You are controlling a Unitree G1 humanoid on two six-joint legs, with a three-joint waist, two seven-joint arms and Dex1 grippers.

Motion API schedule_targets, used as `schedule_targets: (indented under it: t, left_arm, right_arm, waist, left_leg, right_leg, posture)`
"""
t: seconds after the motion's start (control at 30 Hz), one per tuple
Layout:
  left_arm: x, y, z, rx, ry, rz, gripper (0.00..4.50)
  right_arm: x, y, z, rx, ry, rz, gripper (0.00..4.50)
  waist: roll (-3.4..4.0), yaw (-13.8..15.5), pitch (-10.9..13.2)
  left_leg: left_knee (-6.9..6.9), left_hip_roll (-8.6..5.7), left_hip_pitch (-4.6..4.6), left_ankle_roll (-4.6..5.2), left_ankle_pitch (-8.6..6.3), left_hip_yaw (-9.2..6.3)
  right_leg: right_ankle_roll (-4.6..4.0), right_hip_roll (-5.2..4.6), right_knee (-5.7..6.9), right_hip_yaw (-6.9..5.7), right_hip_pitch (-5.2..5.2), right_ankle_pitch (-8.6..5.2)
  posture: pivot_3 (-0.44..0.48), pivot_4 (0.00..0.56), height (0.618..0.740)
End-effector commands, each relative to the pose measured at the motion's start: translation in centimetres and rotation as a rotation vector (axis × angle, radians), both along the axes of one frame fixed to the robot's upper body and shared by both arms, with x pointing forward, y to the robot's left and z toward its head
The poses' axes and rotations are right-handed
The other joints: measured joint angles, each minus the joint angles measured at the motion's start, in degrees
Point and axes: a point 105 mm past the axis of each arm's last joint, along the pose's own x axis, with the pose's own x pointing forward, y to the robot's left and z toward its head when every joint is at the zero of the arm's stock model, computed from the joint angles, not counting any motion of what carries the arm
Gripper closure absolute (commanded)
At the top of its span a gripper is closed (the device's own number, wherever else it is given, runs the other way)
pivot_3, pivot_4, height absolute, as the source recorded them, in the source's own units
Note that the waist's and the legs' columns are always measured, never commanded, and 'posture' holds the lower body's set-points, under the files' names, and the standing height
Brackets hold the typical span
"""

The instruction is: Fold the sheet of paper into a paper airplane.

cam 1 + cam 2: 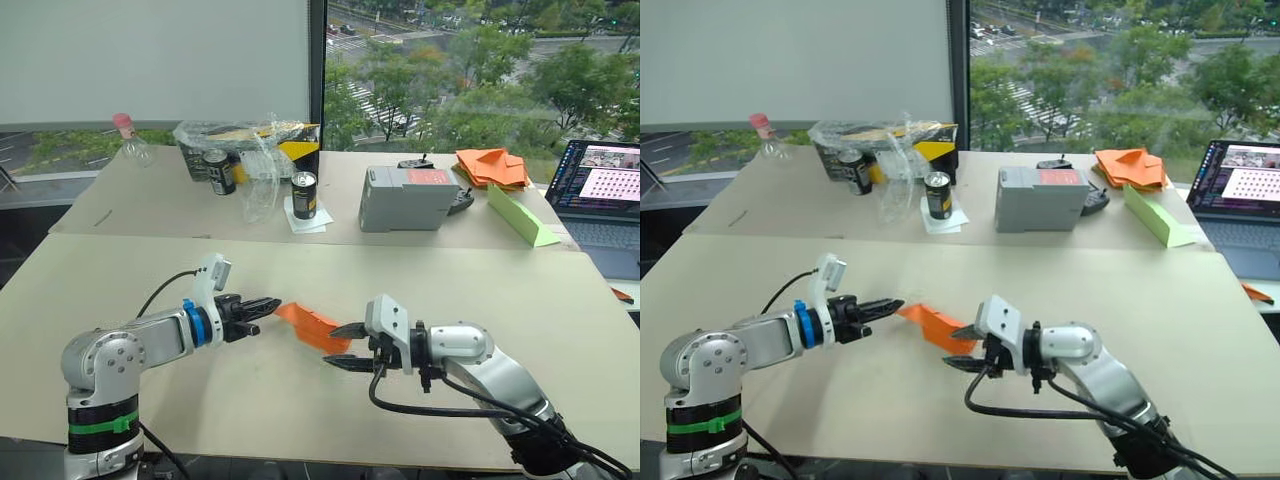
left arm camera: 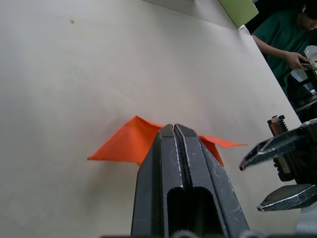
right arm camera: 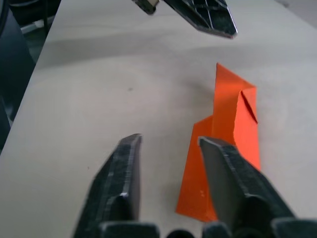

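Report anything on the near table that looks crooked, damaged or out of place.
Nothing is damaged or spilled. The paper airplane lies between the left tool, shut beside its tip, and the open right tool; its folded flaps stand up unevenly, which suits a half-finished fold.

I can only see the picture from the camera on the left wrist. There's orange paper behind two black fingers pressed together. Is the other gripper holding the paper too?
Observer: No. The right gripper is open, and in its wrist view the folded orange sheet of paper shows behind one finger and partly in the gap between them.
Operator: Is my left one touching the paper?
Observer: In the head view the left gripper, shut, has its tips at the paper's edge; I can't tell if it pinches it.
Operator: What's on the other table?
Observer: A heap of orange paper pieces beside a long light-green paper wedge, near a laptop.
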Motion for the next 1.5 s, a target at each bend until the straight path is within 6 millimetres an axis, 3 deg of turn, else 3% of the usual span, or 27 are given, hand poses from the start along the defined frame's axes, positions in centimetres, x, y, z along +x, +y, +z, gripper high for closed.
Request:
schedule_targets:
  t: [0.03, 0.1, 0.13, 0.33, 0.47, 0.67, 0.9, 0.93, 1.07, 1.37, 1.5]
  left_arm:
    - [-0.3, -0.1, 0.9, 0.001, -0.049, -0.008, 4.5]
    - [-0.4, -0.1, 0.8, 0.003, -0.048, -0.005, 4.5]
    - [-0.4, -0.2, 0.7, 0.002, -0.048, -0.004, 4.5]
    - [-0.6, -0.3, 0.6, -0.002, -0.049, 0.002, 4.5]
    - [-0.6, -0.4, 0.5, -0.002, -0.048, 0.006, 4.5]
    - [-0.6, -0.3, 0.2, -0.007, -0.041, 0.015, 4.5]
    - [-0.5, -0.5, 0.1, -0.009, -0.039, 0.013, 4.5]
    - [-0.5, -0.5, 0.1, -0.009, -0.039, 0.014, 4.5]
    - [-0.4, -0.5, 0.2, -0.008, -0.041, 0.019, 4.5]
    - [-0.4, -0.5, 0.2, -0.01, -0.041, 0.025, 4.5]
    - [-0.5, -0.5, 0.2, -0.012, -0.041, 0.027, 4.5]
  right_arm:
    - [0.5, 0.3, 0.4, 0.019, -0.023, -0.013, 0.86]
    - [1.1, 0.4, 0.4, 0.029, -0.019, -0.039, 0.15]
    - [1.6, 0.4, 0.4, 0.035, -0.012, -0.064, 0.07]
    - [3.5, 0.2, 0.7, 0.076, 0.074, -0.16, 0.07]
    - [3.7, 0.2, 1.5, 0.128, 0.162, -0.167, 0.07]
    - [3.4, 0.2, 4.7, 0.28, 0.323, -0.119, 0.07]
    - [4.3, 0.7, 4.2, 0.251, 0.303, -0.185, 0.07]
    - [4.4, 0.8, 4.1, 0.248, 0.297, -0.186, 0.59]
    - [4.5, 1.3, 3.9, 0.23, 0.277, -0.189, 1.89]
    - [5.3, 1.8, 3.2, 0.197, 0.234, -0.228, 1.89]
    - [5.6, 1.8, 2.6, 0.175, 0.227, -0.245, 3.06]
  waist:
    - [0.0, -0.04, 0.0]
    - [0.0, -0.12, 0.0]
    - [0.0, -0.28, 0.0]
    - [0.0, -0.24, 0.0]
    - [0.0, -0.23, 0.0]
    - [0.0, -0.39, 0.0]
    - [0.0, -0.31, 0.0]
    - [0.0, -0.31, 0.0]
    - [0.0, -0.32, 0.0]
    - [0.0, -0.37, 0.0]
    - [0.0, -0.37, 0.0]
  left_leg:
    - [0.0, 0.0, 0.0, 0.0, 0.0, 0.0]
    - [0.0, 0.0, 0.01, 0.0, 0.0, 0.0]
    - [0.0, 0.01, 0.01, 0.0, 0.0, 0.0]
    - [-0.01, 0.01, 0.02, -0.03, 0.01, 0.01]
    - [0.0, 0.01, 0.02, -0.05, 0.03, 0.0]
    - [0.0, 0.01, 0.02, -0.02, 0.01, 0.0]
    - [0.0, 0.0, 0.01, 0.0, 0.0, 0.01]
    - [0.0, 0.0, 0.01, 0.0, 0.0, 0.01]
    - [0.0, 0.01, 0.02, 0.0, 0.0, 0.01]
    - [0.01, 0.01, 0.02, -0.02, 0.01, 0.01]
    - [0.01, 0.01, 0.01, -0.04, 0.02, 0.01]
  right_leg:
    - [0.0, 0.0, 0.0, 0.0, 0.0, 0.0]
    - [0.0, 0.0, 0.01, 0.0, 0.0, 0.0]
    - [0.0, 0.0, 0.02, 0.0, -0.01, 0.0]
    - [-0.01, 0.01, 0.05, 0.01, -0.01, 0.0]
    - [-0.01, 0.0, 0.05, 0.01, -0.01, 0.01]
    - [-0.01, 0.0, 0.04, 0.02, -0.01, 0.01]
    - [-0.01, 0.0, 0.08, 0.01, -0.03, 0.01]
    - [-0.01, 0.0, 0.08, 0.01, -0.03, 0.01]
    - [-0.01, 0.0, 0.09, 0.01, -0.03, 0.01]
    - [-0.01, 0.0, 0.13, 0.02, -0.05, 0.01]
    - [-0.01, 0.0, 0.13, 0.02, -0.05, 0.01]
  posture:
    - [0.0, 0.15, 0.74]
    - [0.0, 0.15, 0.74]
    - [0.0, 0.15, 0.74]
    - [0.0, 0.15, 0.74]
    - [0.0, 0.15, 0.74]
    - [0.0, 0.15, 0.74]
    - [0.0, 0.15, 0.74]
    - [0.0, 0.15, 0.74]
    - [0.0, 0.15, 0.74]
    - [0.0, 0.15, 0.74]
    - [0.0, 0.15, 0.74]
